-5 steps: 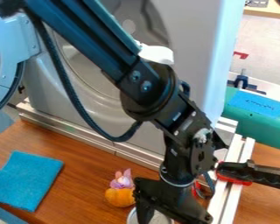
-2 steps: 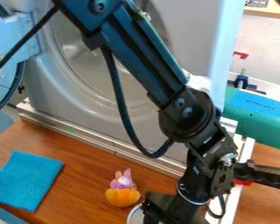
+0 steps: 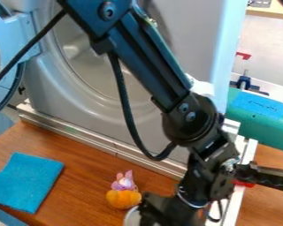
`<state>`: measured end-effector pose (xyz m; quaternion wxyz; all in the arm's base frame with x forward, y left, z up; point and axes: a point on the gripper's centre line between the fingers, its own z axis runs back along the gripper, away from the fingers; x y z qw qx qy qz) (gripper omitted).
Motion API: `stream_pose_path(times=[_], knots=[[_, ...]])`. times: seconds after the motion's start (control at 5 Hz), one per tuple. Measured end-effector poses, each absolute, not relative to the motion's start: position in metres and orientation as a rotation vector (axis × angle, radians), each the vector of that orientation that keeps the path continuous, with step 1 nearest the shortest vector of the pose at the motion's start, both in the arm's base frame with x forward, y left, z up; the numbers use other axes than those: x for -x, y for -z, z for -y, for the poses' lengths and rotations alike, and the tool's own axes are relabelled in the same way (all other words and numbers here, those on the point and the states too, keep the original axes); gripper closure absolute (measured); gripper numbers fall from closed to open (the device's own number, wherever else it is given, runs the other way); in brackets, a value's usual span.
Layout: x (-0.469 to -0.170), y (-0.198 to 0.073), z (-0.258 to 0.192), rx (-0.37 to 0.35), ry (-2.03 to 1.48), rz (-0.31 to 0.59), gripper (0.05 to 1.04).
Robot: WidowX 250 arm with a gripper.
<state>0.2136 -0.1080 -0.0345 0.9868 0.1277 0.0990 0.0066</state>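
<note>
The claw (image 3: 160,212), its open or closed state indeterminable, is positioned above the bench (image 3: 82,187), near the round pale-rimmed container (image 3: 131,218) and the orange-and-pink toy (image 3: 123,199).

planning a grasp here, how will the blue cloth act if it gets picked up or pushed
The blue cloth looks thin and soft, so it would probably droop if lifted by a corner. It seems light for its spread. Lying flat on the wooden tabletop, it may slide or wrinkle when pushed.
</note>
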Motion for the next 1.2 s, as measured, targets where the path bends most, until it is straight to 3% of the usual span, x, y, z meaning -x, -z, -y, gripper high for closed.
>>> stream_pose_path(times=[0.4, 0.8, 1.0, 1.2], knots=[[-0.196, 0.039, 0.050, -0.382, -0.125, -0.288, 0.081], [-0.211, 0.031, 0.000, -0.444, -0.120, -0.321, 0.083], [-0.214, 0.028, -0.017, -0.446, -0.113, -0.338, 0.083], [-0.215, 0.011, -0.016, -0.417, -0.093, -0.300, 0.083]])
